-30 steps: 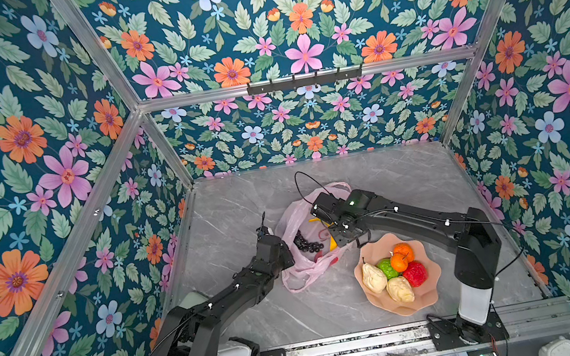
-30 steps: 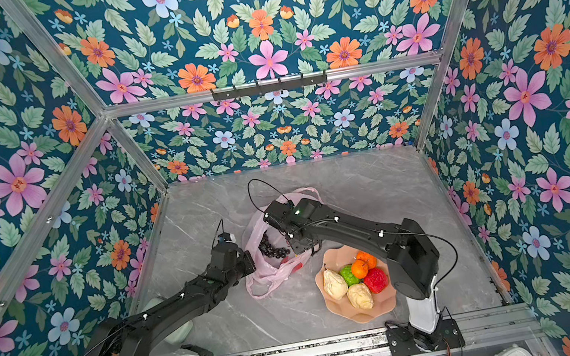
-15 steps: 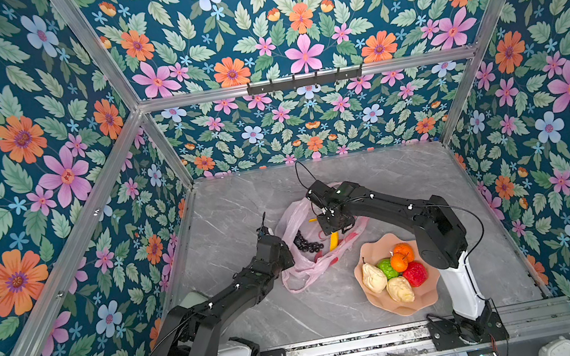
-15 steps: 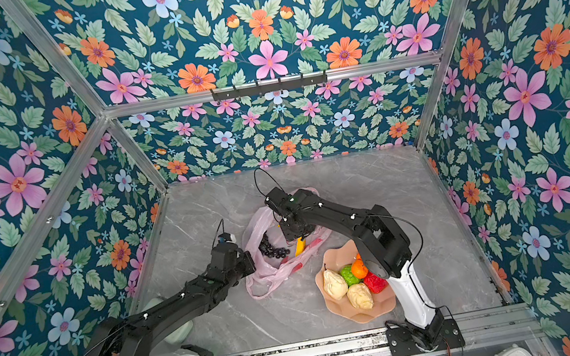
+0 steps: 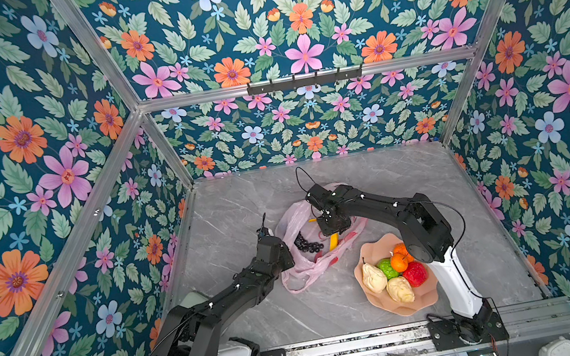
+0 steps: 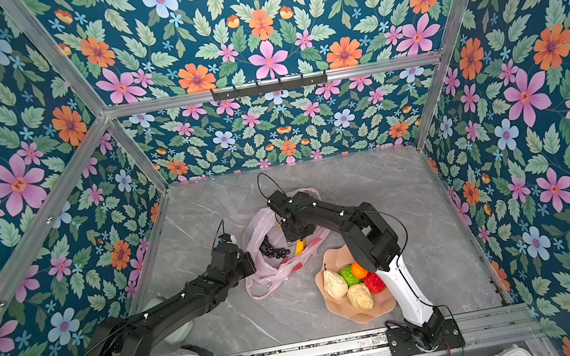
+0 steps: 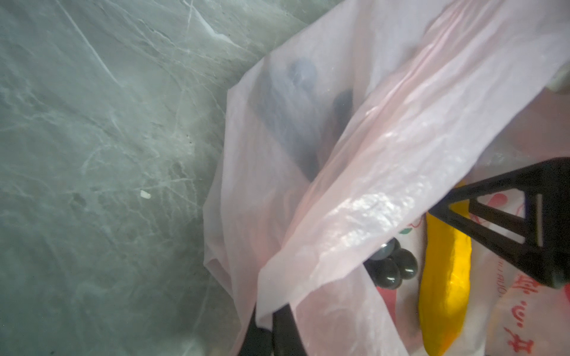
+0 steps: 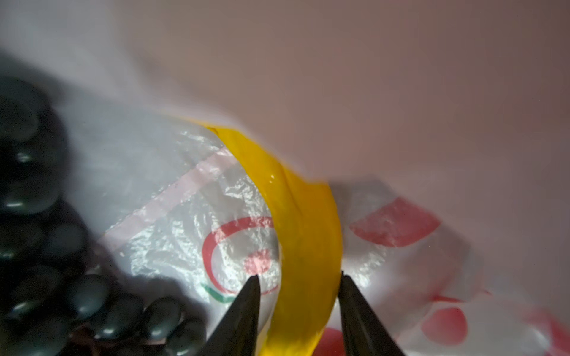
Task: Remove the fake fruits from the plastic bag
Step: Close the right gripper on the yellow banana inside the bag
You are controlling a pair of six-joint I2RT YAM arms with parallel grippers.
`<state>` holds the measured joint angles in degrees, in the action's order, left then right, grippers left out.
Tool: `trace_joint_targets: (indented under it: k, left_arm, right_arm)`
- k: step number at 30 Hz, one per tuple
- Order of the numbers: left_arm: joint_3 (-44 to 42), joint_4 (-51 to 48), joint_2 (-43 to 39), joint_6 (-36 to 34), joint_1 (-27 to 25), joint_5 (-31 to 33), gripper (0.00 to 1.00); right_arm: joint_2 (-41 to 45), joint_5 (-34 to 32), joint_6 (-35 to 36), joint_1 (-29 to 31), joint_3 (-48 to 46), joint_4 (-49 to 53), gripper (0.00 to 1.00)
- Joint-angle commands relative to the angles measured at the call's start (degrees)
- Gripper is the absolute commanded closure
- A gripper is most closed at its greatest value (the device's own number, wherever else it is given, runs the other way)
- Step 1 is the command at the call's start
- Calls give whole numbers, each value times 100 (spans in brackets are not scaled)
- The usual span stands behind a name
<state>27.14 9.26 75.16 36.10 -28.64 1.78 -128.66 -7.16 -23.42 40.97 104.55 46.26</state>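
The pink plastic bag [image 5: 304, 269] [image 6: 269, 279] lies crumpled mid-table, mouth held up. My left gripper [image 7: 271, 317] [image 5: 284, 246] is shut on the bag's [image 7: 354, 191] rim at its left side. My right gripper [image 8: 299, 276] [image 5: 333, 227] reaches inside the bag, open, its jaws straddling the yellow banana [image 8: 303, 234] [image 5: 332, 242] [image 7: 444, 277]; one finger touches it, the other stands just off it. The dark grape bunch [image 5: 308, 243] [image 8: 34, 246] [image 7: 391, 268] lies beside the banana in the bag. Other fake fruits are on a plate.
The peach-pink scalloped plate [image 5: 427, 302] at front right holds two cream lumps [image 5: 373, 277], a green fruit [image 5: 387, 267], oranges [image 5: 399, 261] and a red fruit [image 5: 415, 274]. My right arm passes over its back edge. Floral walls close in three sides.
My right arm has folded its elbow in and pushed the gripper deeper into the bag; its jaws have narrowed around the banana. The left gripper has held still on the bag.
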Motion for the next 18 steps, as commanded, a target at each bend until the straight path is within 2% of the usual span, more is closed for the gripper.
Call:
trace_joint_targets:
  k: [1, 10, 18]
  left_arm:
    - [23, 41, 34, 29, -1, 9, 100]
    - [11, 50, 42, 38, -2, 15, 100]
    - [20, 33, 16, 38, -1, 41, 100]
  right_arm:
    - [-77, -128, 5, 5, 89, -12, 60]
    - [20, -286, -22, 4, 102, -39, 76]
    - [234, -287, -21, 10, 43, -65, 79]
